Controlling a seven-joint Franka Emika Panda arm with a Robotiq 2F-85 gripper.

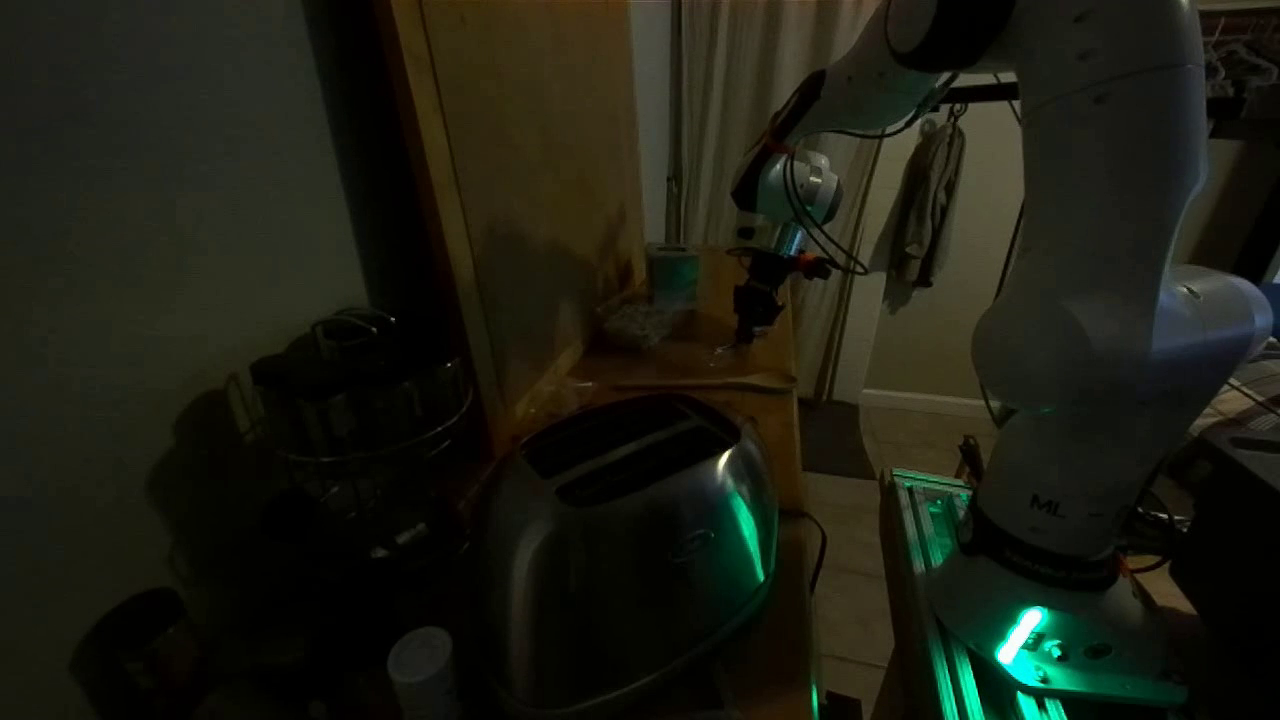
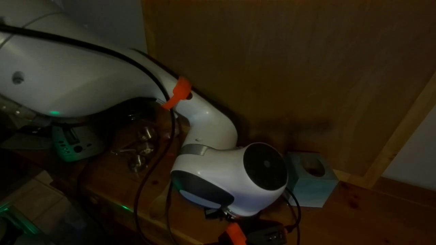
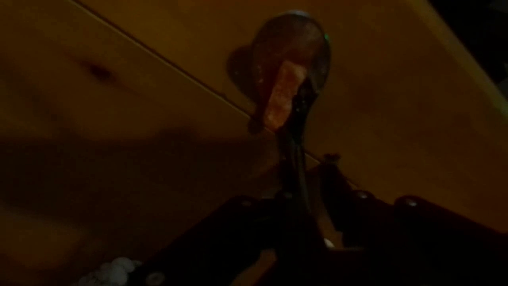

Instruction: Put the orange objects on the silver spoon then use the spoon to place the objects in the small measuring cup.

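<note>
Notably, the fingers (image 3: 333,190) stand apart with the spoon (image 3: 301,113) between them, near the robot-side edge of the counter (image 3: 397,99), so uneven closing could twist the bowl (image 3: 287,43) and shed the orange piece (image 3: 285,95) on it, seemingly overhanging the rim.
</note>
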